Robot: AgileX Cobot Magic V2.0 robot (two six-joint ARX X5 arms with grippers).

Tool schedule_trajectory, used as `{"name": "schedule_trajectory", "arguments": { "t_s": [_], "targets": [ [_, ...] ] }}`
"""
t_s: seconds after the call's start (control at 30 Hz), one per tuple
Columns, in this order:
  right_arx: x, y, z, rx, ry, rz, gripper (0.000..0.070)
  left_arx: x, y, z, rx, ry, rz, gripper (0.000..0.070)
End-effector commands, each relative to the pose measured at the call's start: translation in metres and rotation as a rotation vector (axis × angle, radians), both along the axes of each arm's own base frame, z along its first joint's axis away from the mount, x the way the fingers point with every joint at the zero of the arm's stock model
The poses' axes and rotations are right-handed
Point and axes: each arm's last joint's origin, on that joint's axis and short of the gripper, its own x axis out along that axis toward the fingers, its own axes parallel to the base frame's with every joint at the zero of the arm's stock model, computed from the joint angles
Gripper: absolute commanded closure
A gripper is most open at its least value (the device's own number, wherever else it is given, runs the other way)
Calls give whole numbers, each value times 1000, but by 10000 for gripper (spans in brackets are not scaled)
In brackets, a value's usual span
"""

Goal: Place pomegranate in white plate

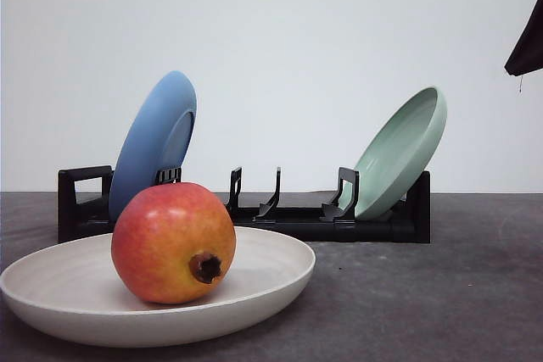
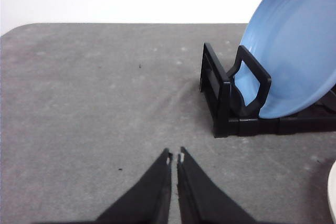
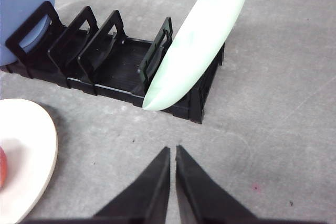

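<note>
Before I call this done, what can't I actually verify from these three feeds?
- Pomegranate underside and back: front view, hidden by its own body and the white plate rim.
- Pomegranate in right wrist view: cut off by the frame edge, just a red sliver.
- Blue plate foot in the rack: front view, the pomegranate blocks it.

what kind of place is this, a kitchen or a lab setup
Most likely a staged test bench, not a real kitchen: a bare grey table against a blank white wall, with just a black dish rack holding two plates and a pomegranate sitting in a white plate.
</note>
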Motion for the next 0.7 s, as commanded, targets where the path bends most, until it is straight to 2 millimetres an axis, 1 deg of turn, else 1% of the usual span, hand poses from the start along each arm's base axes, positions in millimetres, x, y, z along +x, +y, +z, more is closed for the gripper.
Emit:
{"name": "schedule_trajectory", "arguments": {
  "t_s": [0.0, 0.67],
  "targets": [
    [1, 1, 3, -4, -16, 4, 685, 0, 0, -4, 9, 11, 2, 700],
    [1, 1, 3, -4, -16, 4, 685, 0, 0, -4, 8, 10, 1, 700]
  ]
}}
